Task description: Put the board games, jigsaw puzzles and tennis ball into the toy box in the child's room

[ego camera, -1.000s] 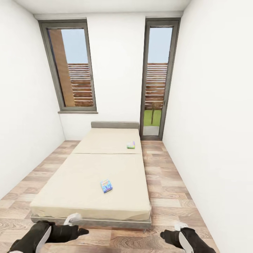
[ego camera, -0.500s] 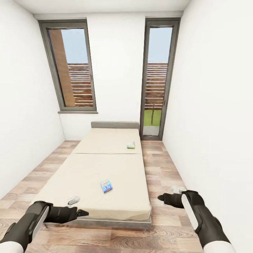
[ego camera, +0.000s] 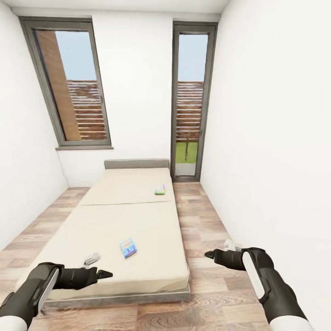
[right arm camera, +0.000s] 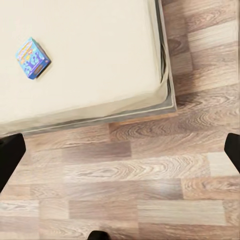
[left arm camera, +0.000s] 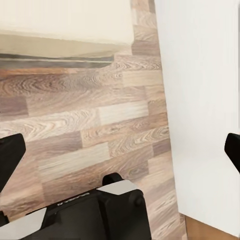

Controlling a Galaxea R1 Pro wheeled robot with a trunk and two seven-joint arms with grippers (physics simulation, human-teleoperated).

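At the near left, the left tool point(ego camera: 103, 274) hangs over the near left part of the bed point(ego camera: 92, 220), and its two fingertips meet in one point in the head view, while in the left wrist view the dark finger ends stand at both edges, so I cannot tell if it is spread or pressed together. The one bed is large, with a beige cover and a grey headboard point(ego camera: 136, 163) at the far end. On it lie two board games: one blue board game point(ego camera: 128, 248) in the near part, a little right of the middle, and one green-edged board game point(ego camera: 160, 189) far away, close to the right edge. Two tall grey-framed windows stand in the far wall, the left window point(ego camera: 69, 82) and the right window point(ego camera: 188, 99). At the near right, the right tool point(ego camera: 209, 253) hovers over the wood floor point(ego camera: 207, 220) beside the bed, and its state I also cannot tell. It holds nothing.
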